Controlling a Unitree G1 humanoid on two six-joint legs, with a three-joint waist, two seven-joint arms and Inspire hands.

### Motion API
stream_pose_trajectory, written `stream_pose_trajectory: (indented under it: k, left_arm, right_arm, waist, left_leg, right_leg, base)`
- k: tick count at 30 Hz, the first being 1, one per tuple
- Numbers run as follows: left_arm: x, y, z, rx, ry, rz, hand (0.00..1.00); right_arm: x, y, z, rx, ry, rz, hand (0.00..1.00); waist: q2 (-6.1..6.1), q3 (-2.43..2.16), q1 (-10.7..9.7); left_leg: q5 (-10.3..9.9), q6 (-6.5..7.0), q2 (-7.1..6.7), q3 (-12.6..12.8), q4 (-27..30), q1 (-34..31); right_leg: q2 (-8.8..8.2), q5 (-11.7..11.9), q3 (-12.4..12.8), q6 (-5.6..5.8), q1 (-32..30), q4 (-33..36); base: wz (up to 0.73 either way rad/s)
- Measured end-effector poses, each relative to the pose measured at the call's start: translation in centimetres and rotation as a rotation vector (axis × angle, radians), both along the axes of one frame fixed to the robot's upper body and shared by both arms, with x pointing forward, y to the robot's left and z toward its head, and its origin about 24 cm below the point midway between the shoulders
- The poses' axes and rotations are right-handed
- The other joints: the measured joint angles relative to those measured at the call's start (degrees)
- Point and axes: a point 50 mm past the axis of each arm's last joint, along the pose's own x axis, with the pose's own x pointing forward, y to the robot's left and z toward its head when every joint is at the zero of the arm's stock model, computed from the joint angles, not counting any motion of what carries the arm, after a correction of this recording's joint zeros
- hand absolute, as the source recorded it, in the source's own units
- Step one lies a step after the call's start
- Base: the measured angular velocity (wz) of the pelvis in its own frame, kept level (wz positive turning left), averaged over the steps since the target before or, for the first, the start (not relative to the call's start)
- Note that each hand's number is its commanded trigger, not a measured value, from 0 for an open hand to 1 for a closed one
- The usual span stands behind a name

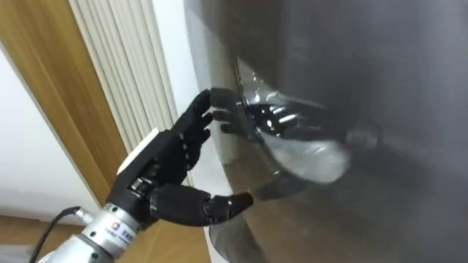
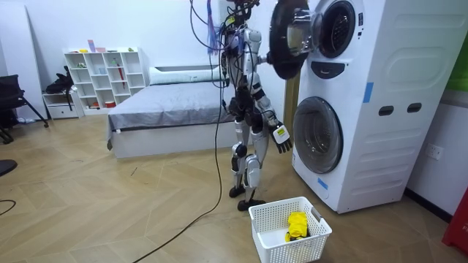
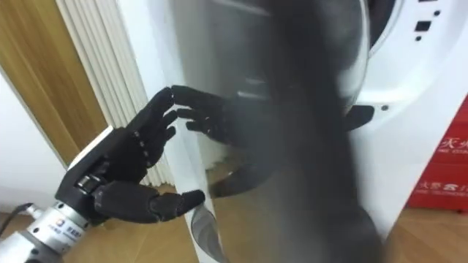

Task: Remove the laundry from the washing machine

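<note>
The upper washing machine's round dark door (image 1: 344,88) stands open toward me, its glass bowl (image 1: 300,142) in the middle. My left hand (image 1: 172,157) is at the door's left edge with straight fingers touching the rim and the thumb stretched out below. The same hand (image 3: 124,164) reaches the door edge in the right eye view. In the room view I stand facing the stacked machines, with the door (image 2: 287,40) open beside the drum opening (image 2: 338,28). My right hand (image 2: 281,139) hangs at my side with relaxed fingers.
A white laundry basket (image 2: 269,219) holding a yellow item (image 2: 296,225) stands on the floor by my feet. The lower machine's door (image 2: 316,135) is closed. A bed (image 2: 164,117) and a white shelf (image 2: 106,77) lie behind me. A wooden panel (image 1: 51,95) rises at my left.
</note>
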Motion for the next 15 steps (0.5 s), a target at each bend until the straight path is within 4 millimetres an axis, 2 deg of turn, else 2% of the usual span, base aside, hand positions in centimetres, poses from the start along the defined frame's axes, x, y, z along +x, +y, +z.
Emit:
stream_pose_trajectory:
  k: [5,8,10,13,15]
  left_arm:
    - [0.2,-1.7,-0.7,-0.069,-0.015,0.001,0.0]
    - [0.7,-2.2,-1.2,-0.091,-0.025,0.017,0.0]
    - [1.5,-2.6,-1.6,-0.095,-0.029,0.024,0.0]
    - [2.6,-3.0,-2.3,-0.092,-0.024,0.04,0.0]
    - [3.2,-3.3,-2.8,-0.086,-0.005,0.047,0.0]
  right_arm:
    - [0.7,0.8,-0.1,-0.005,-0.002,0.052,0.0]
    - [1.4,1.1,-0.1,-0.008,-0.011,0.088,0.0]
    - [1.5,1.3,-0.1,-0.005,-0.018,0.098,0.0]
    - [1.5,1.6,-0.2,0.001,-0.015,0.105,0.0]
    - [1.4,1.6,-0.2,0.002,-0.01,0.105,0.0]
  waist:
    - [-0.53,0.31,-0.13]
    - [-0.8,0.46,-1.53]
    - [-1.42,0.81,-2.02]
    - [-2.42,1.0,-2.54]
    - [-2.77,0.86,-2.6]
  left_leg:
    - [-0.06,-0.12,0.0,0.55,-0.45,0.28]
    - [-0.07,-0.11,-0.1,0.88,-0.93,0.47]
    - [-0.08,-0.09,-0.11,1.3,-1.25,0.81]
    - [-0.25,-0.21,0.1,2.03,-1.4,0.8]
    - [-0.38,-0.31,0.24,2.51,-1.55,0.82]
  right_leg:
    - [0.1,-0.23,0.36,0.06,-0.16,-0.06]
    - [0.22,-0.28,0.81,0.16,-0.32,-0.06]
    - [0.25,-0.29,1.02,0.18,-0.38,0.15]
    - [0.49,-0.19,1.07,0.06,-0.58,0.14]
    - [0.72,0.0,1.68,0.04,-0.65,0.06]
  base:
    - [-0.06]
    - [-0.05]
    - [-0.09]
    - [-0.13]
    - [-0.13]
